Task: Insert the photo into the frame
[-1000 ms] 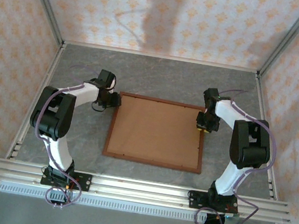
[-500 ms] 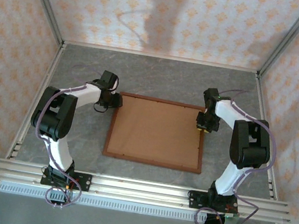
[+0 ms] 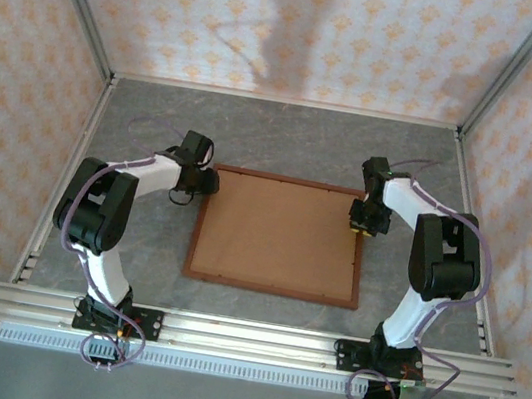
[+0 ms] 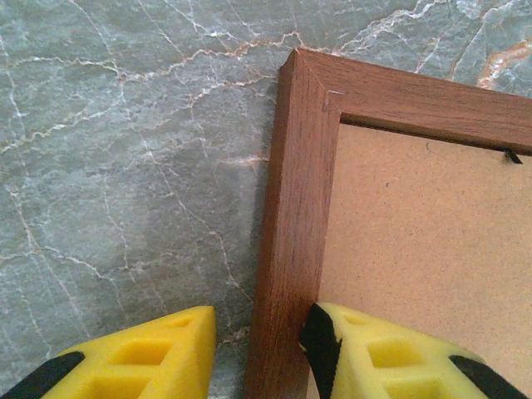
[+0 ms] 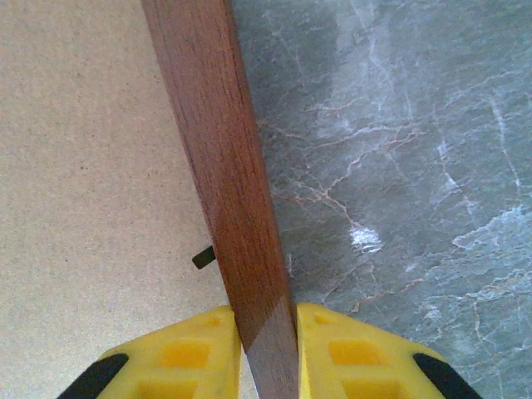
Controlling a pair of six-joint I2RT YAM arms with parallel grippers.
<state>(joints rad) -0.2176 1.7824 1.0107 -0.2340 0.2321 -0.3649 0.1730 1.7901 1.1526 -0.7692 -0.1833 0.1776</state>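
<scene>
The frame (image 3: 270,287) lies flat around the middle of the grey marbled worktop (image 3: 286,137), a little closer to the near edge than to the far one. Its long axis runs left to right, parallel with the worktop's near edge, and its short sides face the two arms. It is lying back side up: a plain brown backing board (image 3: 279,232) fills the reddish-brown moulding, and a small dark tab (image 5: 204,257) sticks out from the inner side of the right rail.

The left claw (image 3: 206,182) sits at the frame's far-left corner, on the short side towards the worktop's left edge. From the left wrist, its yellow fingers straddle the left rail. The inner finger (image 4: 374,349) is over the backing board, right up against the wood. The outer finger (image 4: 158,353) is over bare marble with a clear gap to the rail, so this claw stands apart and is not gripping.

The right claw (image 3: 358,224) is on the opposite short side, towards its far end. Its two fingers (image 5: 208,341) are pressed against both faces of the right rail, pinching the frame.
</scene>
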